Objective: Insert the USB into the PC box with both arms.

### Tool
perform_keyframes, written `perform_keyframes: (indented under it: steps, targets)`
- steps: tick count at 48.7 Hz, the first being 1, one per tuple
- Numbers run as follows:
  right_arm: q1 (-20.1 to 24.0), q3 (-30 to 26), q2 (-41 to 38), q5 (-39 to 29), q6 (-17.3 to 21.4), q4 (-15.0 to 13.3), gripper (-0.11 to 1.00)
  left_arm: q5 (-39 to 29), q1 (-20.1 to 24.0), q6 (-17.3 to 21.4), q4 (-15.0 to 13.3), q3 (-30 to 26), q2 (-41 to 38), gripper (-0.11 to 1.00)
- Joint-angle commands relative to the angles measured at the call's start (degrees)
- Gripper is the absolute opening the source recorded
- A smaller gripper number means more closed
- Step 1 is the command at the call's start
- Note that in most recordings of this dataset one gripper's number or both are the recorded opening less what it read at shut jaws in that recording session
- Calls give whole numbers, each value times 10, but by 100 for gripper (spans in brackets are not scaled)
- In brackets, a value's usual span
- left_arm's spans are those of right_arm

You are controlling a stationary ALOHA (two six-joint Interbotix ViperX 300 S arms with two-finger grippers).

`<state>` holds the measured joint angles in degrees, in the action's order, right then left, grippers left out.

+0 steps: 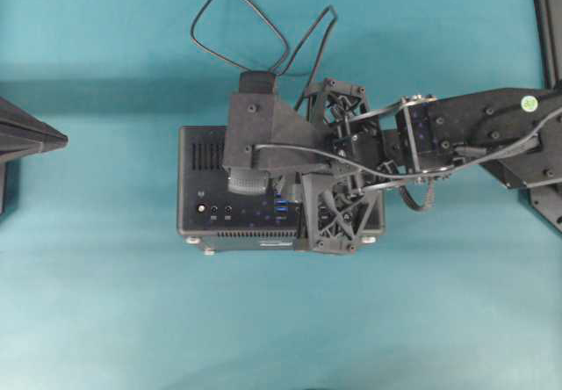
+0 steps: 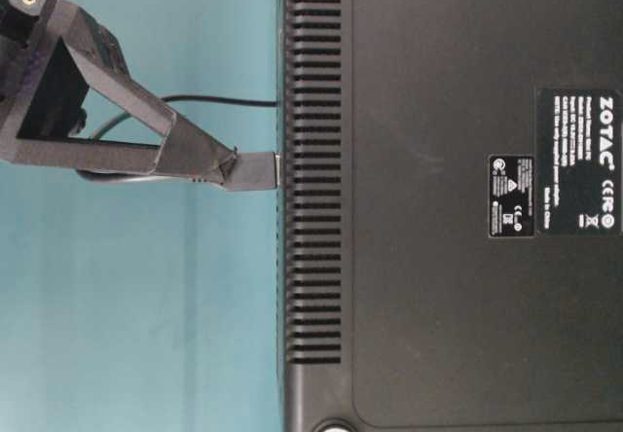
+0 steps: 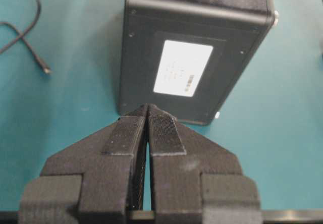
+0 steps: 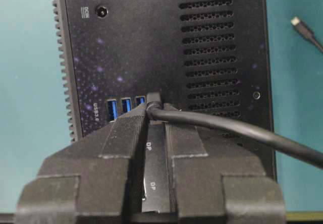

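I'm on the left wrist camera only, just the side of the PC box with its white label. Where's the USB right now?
Observer: The right gripper is shut on the USB, at the port face of the PC box.
Operator: Which port is it lined up with?
Observer: It sits just right of three visible blue ports, in their row.
Operator: Is it fully in?
Observer: The table-level view shows the dark plug body outside, with its metal end meeting the box's face.

One camera looked straight down on the PC box (image 1: 281,188); another sat close beside it at bench level. Each wrist camera peered along its own fingers toward that box.
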<state>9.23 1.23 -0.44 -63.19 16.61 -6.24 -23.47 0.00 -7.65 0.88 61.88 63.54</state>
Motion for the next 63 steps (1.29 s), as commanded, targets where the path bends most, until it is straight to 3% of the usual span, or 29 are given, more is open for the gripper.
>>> perform_keyframes:
  steps: [1, 17, 36, 46, 63]
  targets:
    - [3, -4, 2, 2, 6, 7, 8, 3, -1, -1, 2, -6, -4, 0]
    - [3, -11, 7, 4, 5, 8, 18, 3, -1, -1, 2, -5, -1, 0]
    - [0, -19, 13, 10, 8, 0, 59, 4, -1, -1, 2, -5, -1, 0]
    - [-2, -18, 14, 10, 8, -21, 58, 4, -1, -1, 2, -5, -1, 0]
    - [-3, -40, 14, -6, 9, -24, 56, 5, -1, -1, 2, -8, -1, 0]
